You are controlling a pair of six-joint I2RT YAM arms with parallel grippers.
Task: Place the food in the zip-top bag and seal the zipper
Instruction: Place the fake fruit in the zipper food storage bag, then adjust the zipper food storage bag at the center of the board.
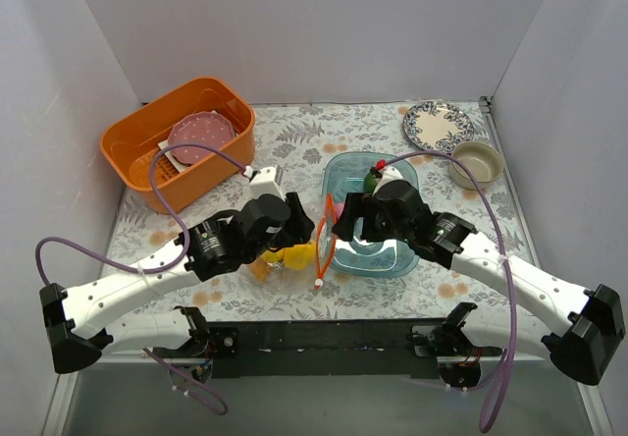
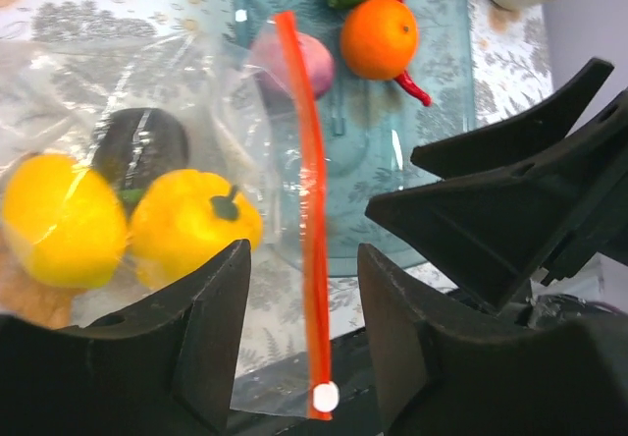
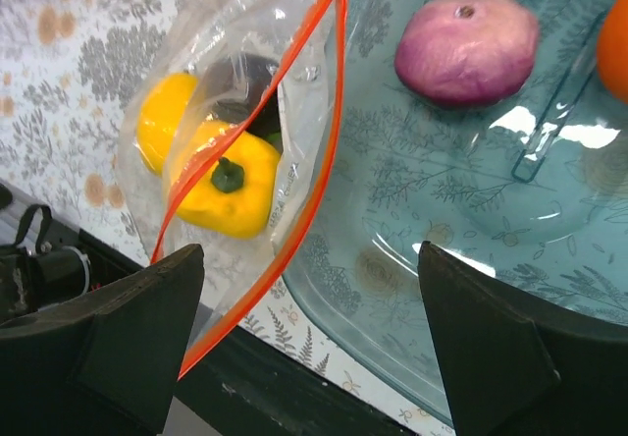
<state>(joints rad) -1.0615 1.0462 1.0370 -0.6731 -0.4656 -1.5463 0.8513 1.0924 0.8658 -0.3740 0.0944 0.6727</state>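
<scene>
Judging by the wrist cams, both claws are apart and empty: left gripper (image 2: 302, 259) straddles the zipper (image 2: 312, 240), right gripper (image 3: 309, 259) hangs over the tray (image 3: 412, 289) rim, so with the bag (image 3: 245, 24) mouth on that rim, seemingly ajar, I'd pinch one lip and feed the onion (image 3: 466, 48) in.

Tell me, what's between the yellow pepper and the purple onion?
The orange zipper runs between the pepper and the onion. The right wrist view shows it plainly.
</scene>
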